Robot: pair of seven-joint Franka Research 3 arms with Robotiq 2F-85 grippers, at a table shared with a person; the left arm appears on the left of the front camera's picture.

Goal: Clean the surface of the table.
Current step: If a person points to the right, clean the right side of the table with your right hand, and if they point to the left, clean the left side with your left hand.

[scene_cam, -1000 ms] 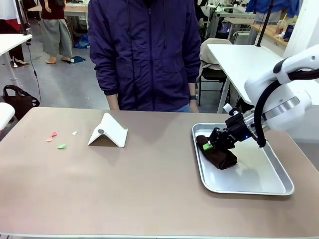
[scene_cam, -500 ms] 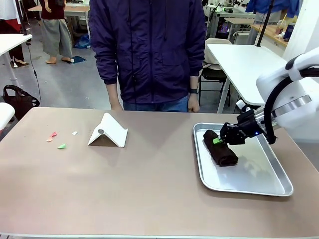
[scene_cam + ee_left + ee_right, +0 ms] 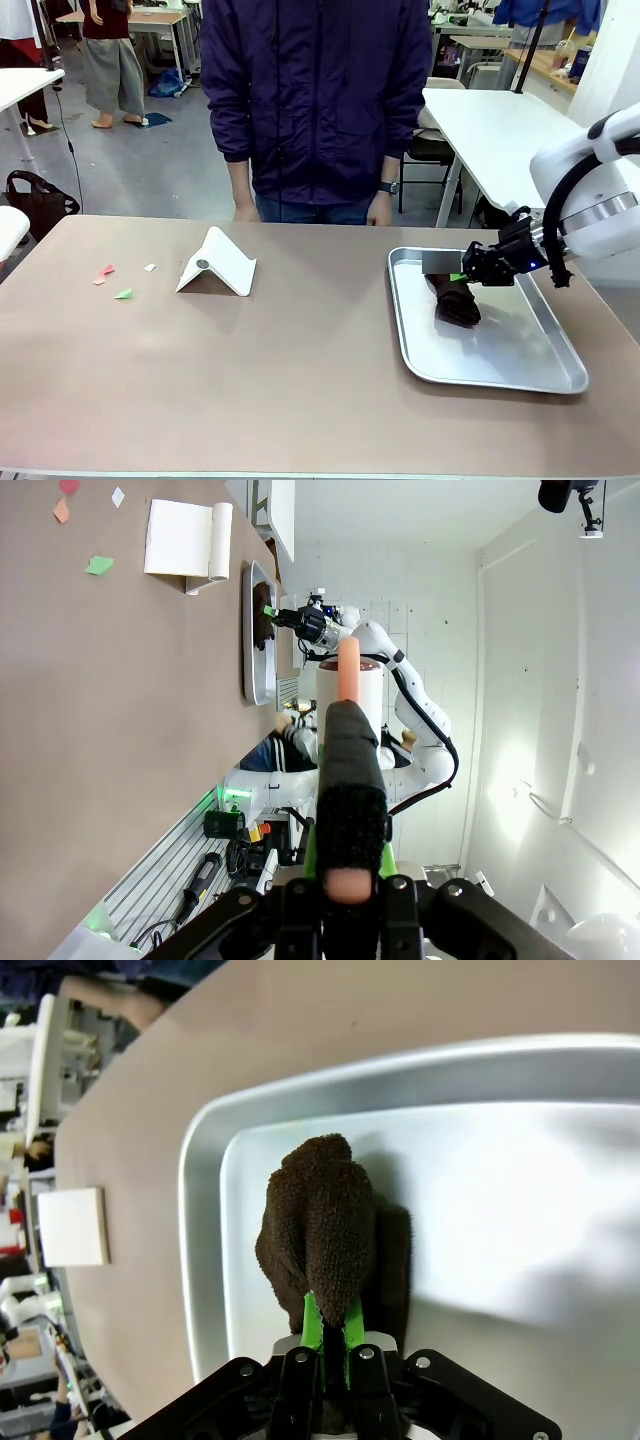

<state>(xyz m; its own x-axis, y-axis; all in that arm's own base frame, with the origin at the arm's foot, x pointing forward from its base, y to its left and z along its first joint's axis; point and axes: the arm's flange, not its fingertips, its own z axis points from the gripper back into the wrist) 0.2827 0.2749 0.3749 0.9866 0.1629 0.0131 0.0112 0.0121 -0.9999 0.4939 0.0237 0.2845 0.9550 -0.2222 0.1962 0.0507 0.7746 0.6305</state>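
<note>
Cloth [image 3: 457, 302] is pinched in the right claw [image 3: 462, 277] at the tray [image 3: 520, 345] on the right edge of the surface [image 3: 300, 370], likely for wiping paper scraps [image 3: 123, 294] near the left edge. Left claw [image 3: 345, 878] clamps a black stick [image 3: 350, 770].

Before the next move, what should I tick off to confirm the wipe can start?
1. Right gripper shut on the brown cloth: ok.
2. Cloth lifted clear of the tray: cannot tell; its lower end is at or close to the tray floor.
3. Paper scraps located on the table, toward the robot's left: ok.
4. Path from tray to scraps free: not ok; the white folded stand sits between them.
5. Person's hand off the tabletop: ok.
</note>
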